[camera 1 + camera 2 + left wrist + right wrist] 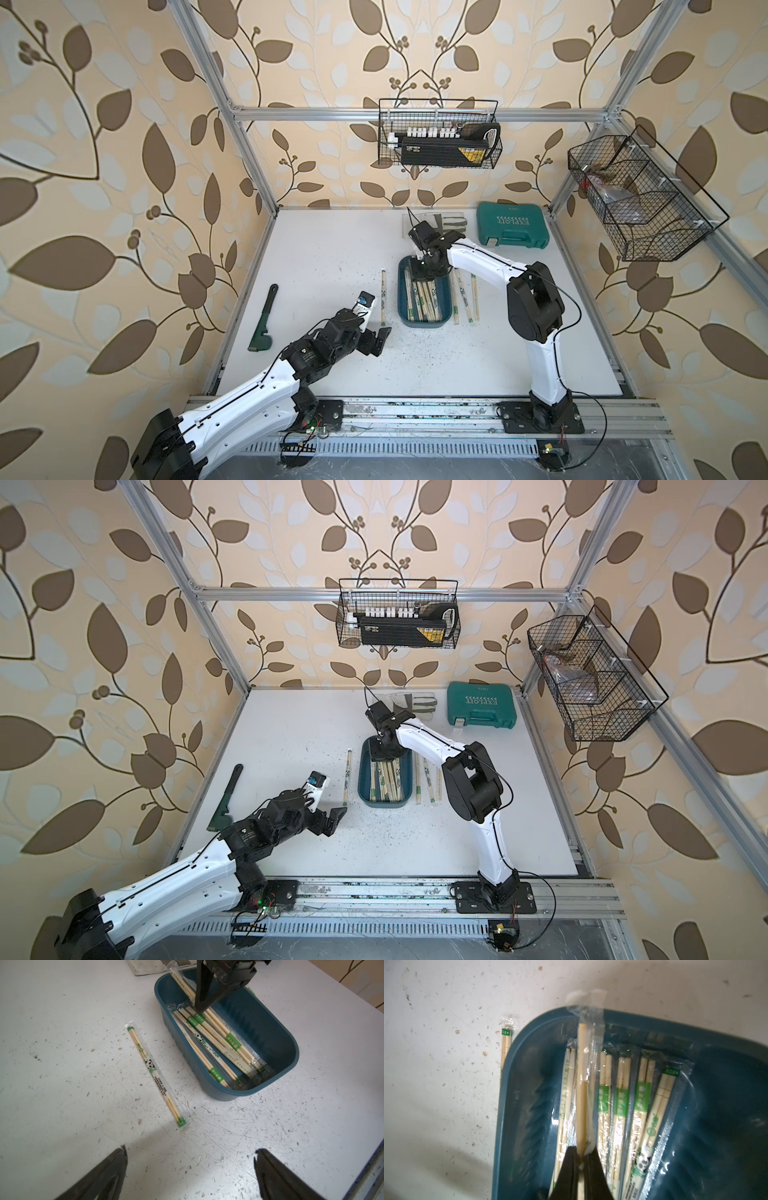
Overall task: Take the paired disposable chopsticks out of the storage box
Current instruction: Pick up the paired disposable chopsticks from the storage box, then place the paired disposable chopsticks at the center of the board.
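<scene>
The left arm (pixel 245 399) and right arm (pixel 482 257) share one build: glossy white link shells dotted with small round holes, joined by bulky matte black joint housings (pixel 534 303). A thin black cable (pixel 578 308) runs along each shell. Black base plates (pixel 515 415) carry screws. The jaws are black tapering wedges. The left wrist bears a white camera housing (pixel 75 302) with a blue patch.

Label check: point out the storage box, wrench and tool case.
storage box (pixel 424 325): in a top view, near rim.
dark green wrench (pixel 265 318): in a top view, mid handle.
green tool case (pixel 512 226): in a top view, lid centre.
</scene>
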### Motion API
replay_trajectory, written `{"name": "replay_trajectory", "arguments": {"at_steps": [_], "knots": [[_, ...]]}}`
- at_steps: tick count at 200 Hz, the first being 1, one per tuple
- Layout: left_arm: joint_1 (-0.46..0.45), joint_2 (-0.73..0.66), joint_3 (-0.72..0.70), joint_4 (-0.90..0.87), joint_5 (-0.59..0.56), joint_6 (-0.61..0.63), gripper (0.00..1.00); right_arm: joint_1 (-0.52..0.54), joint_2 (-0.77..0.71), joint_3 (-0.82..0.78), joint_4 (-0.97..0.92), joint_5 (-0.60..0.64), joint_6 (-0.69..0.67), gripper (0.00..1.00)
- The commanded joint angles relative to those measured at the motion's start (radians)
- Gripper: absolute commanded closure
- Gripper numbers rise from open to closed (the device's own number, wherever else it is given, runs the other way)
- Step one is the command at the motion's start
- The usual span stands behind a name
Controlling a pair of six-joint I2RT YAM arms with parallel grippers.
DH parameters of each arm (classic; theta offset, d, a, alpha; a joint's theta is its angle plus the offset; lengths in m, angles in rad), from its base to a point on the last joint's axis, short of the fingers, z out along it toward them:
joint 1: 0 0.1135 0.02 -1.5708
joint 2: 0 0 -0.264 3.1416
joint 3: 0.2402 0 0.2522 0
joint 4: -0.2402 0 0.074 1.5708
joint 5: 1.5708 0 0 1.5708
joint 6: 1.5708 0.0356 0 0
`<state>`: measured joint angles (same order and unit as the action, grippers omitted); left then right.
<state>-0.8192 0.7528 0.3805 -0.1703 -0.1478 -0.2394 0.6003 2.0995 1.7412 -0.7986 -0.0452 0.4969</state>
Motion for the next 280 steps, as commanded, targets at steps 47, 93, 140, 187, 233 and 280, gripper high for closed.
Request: {"name": "replay_trajectory", "arguments": {"at_steps": [47, 93, 140, 187, 233, 280], "knots": [[0.0, 0.011, 0.021, 0.028, -0.004, 0.009, 0.01, -0.085, -0.161, -0.06, 0.009, -0.124, -0.079, 0.93], [0.0, -0.057, 0.0, 0.018, -0.01, 0.001, 0.01, -0.154, -0.259, -0.137, 0.003, -0.134, -0.118, 0.94], [0.0, -0.033, 0.003, 0.027, -0.012, 0.004, 0.01, -0.265, -0.37, -0.267, -0.029, -0.014, -0.162, 0.93], [0.0, 0.0, 0.01, 0.035, -0.006, 0.006, 0.01, -0.393, -0.402, -0.397, -0.014, 0.117, -0.203, 0.93], [-0.001, -0.002, 0.008, 0.04, -0.01, 0.006, 0.01, -0.427, -0.306, -0.421, 0.01, 0.183, -0.222, 0.94], [0.0, 0.001, 0.008, 0.041, -0.009, 0.006, 0.01, -0.427, -0.222, -0.419, 0.047, 0.176, -0.221, 0.93]]}}
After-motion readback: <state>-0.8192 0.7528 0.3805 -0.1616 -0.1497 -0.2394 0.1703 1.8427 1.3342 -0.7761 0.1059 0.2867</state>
